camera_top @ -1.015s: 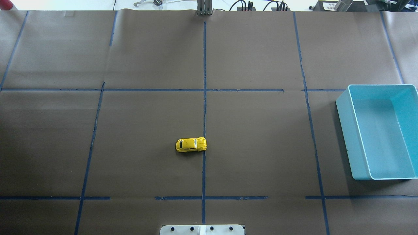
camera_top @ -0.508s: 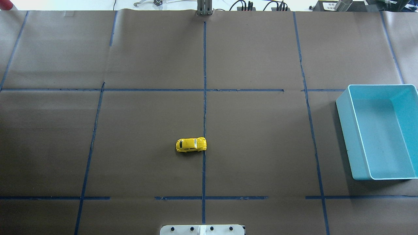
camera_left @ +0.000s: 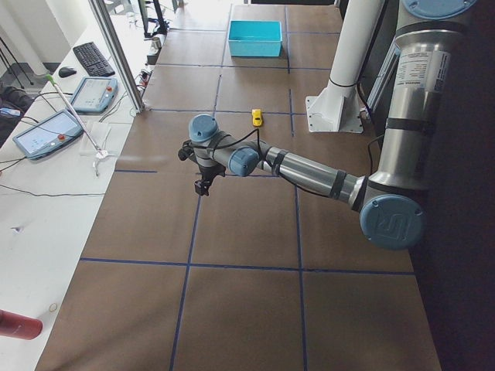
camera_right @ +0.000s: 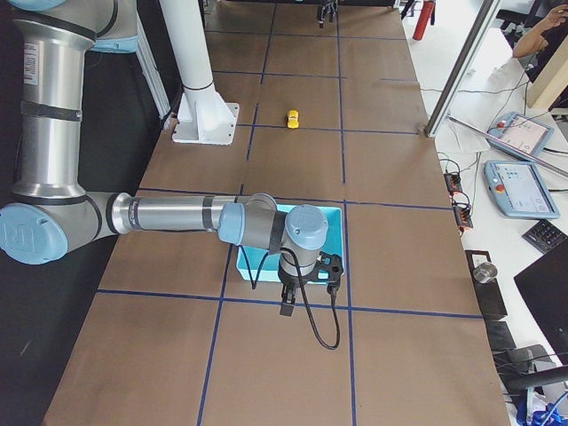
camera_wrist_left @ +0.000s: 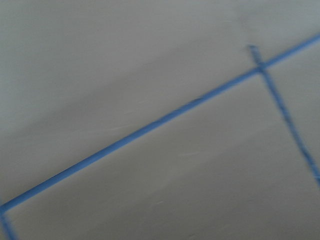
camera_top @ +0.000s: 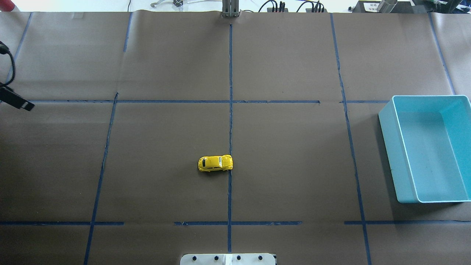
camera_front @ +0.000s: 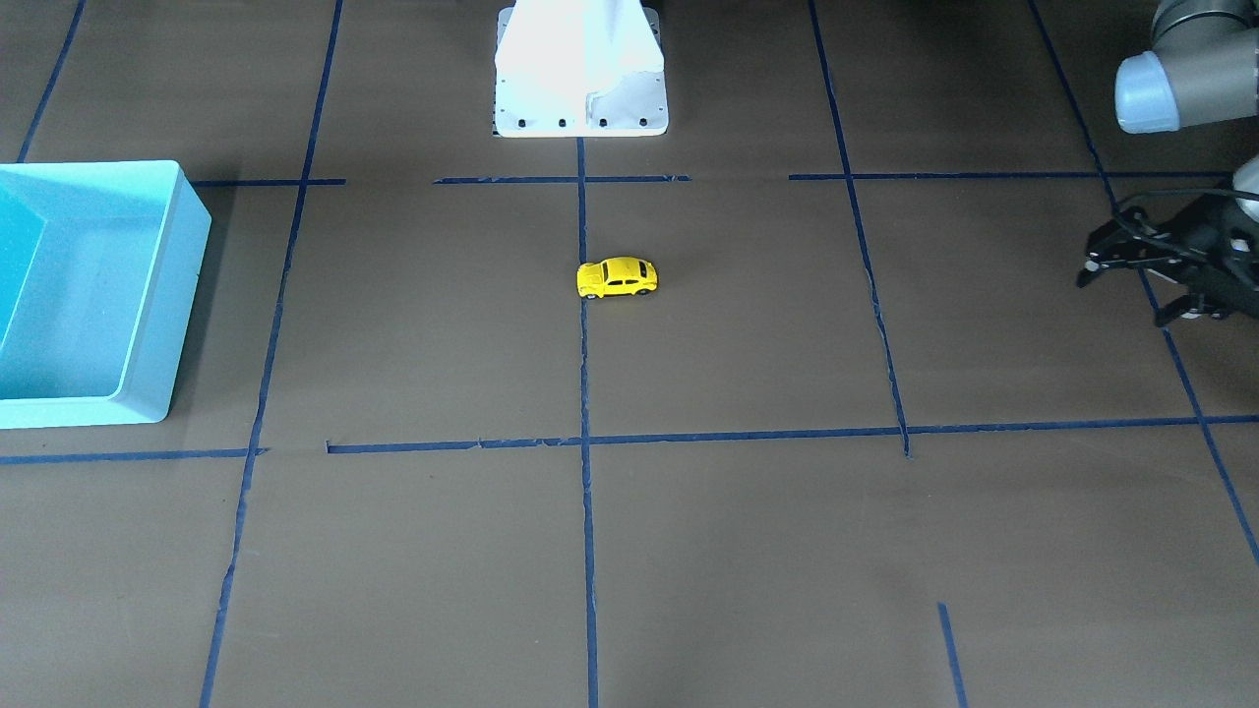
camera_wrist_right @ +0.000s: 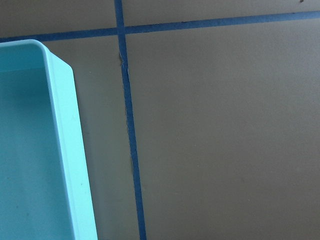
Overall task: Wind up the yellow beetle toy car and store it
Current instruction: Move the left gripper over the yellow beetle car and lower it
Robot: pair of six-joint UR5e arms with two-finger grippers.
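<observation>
Yellow car (camera_top: 215, 163): on your table (camera_top: 294, 147), touching a blue line.
Left gripper (camera_front: 1126, 293): wide, far from it.
Right gripper (camera_right: 306, 288): by bin (camera_top: 390, 154); can't tell.

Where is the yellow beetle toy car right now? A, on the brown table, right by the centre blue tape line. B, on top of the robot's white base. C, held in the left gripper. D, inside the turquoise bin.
A: the yellow beetle toy car stands on its wheels on the brown table, one end touching the centre blue tape line, well away from the turquoise bin.
</observation>
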